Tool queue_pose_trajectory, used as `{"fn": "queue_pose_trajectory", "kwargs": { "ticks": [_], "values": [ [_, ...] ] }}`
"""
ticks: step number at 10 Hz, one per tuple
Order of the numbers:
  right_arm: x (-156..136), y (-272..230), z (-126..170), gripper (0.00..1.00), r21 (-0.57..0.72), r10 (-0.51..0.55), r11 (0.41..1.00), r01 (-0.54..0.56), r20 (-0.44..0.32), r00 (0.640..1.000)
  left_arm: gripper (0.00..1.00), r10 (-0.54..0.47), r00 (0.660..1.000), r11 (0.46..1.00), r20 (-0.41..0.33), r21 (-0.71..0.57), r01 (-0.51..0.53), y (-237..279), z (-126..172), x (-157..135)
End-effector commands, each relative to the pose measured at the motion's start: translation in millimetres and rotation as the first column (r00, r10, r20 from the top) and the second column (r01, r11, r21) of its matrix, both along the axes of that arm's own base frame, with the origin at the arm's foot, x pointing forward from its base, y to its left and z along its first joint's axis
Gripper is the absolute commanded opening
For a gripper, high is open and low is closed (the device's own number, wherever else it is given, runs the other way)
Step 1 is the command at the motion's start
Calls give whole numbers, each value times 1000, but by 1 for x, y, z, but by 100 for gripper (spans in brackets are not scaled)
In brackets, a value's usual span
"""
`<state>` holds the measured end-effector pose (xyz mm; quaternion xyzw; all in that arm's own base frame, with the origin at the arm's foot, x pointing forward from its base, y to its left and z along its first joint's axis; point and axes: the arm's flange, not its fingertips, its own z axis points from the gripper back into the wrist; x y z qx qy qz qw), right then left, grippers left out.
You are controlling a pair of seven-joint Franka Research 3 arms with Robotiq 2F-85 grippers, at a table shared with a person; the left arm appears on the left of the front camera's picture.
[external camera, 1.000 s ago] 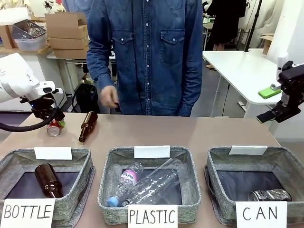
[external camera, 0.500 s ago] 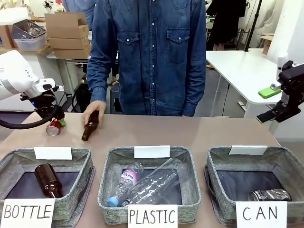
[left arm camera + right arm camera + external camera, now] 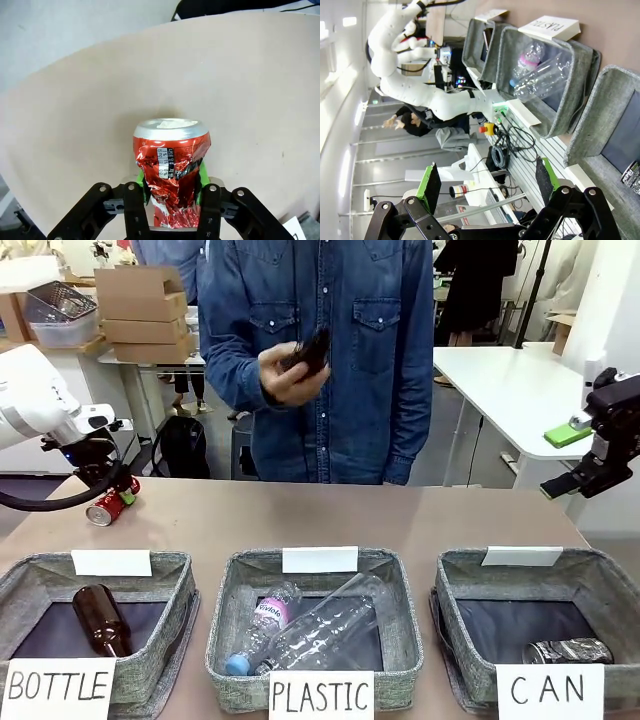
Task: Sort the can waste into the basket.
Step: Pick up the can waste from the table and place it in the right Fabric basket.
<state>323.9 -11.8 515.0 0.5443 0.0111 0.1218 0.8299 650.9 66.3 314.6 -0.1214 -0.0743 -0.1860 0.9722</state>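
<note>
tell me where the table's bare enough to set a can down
Free: the tan tabletop strip between the baskets' far rims and the far edge, right of the dented red can. Inside the grey woven CAN basket, left of its dark can. Crowded: the bottle-filled PLASTIC basket, and far left, where the left tool grips that can.
</note>
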Motion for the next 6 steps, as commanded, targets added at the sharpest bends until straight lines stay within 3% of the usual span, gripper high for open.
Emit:
{"fn": "queue_pose_trajectory", "kwargs": {
  "ticks": [1, 3, 4, 5, 6],
  "values": [
    [-1, -4, 0, 100, -7, 16, 1000, -16, 11, 1000, 0, 14, 1000, 1000, -11, 22, -14, 7, 12, -9],
    [-1, -4, 0, 100, -7, 16, 1000, -16, 11, 1000, 0, -29, 999, 1000, 13, 1, 29, 35, 106, -66],
    [-1, -4, 0, 100, -7, 16, 1000, -16, 11, 1000, 0, -95, 995, 991, 8, -91, 95, 48, 157, -111],
    [-1, -4, 0, 100, -7, 16, 1000, -16, 11, 1000, 0, -229, 973, 943, 35, -241, 231, 57, 191, -153],
    [-1, -4, 0, 100, -7, 16, 1000, -16, 11, 1000, 0, -299, 954, 904, 21, -314, 290, 62, 212, -191]
  ]
}}
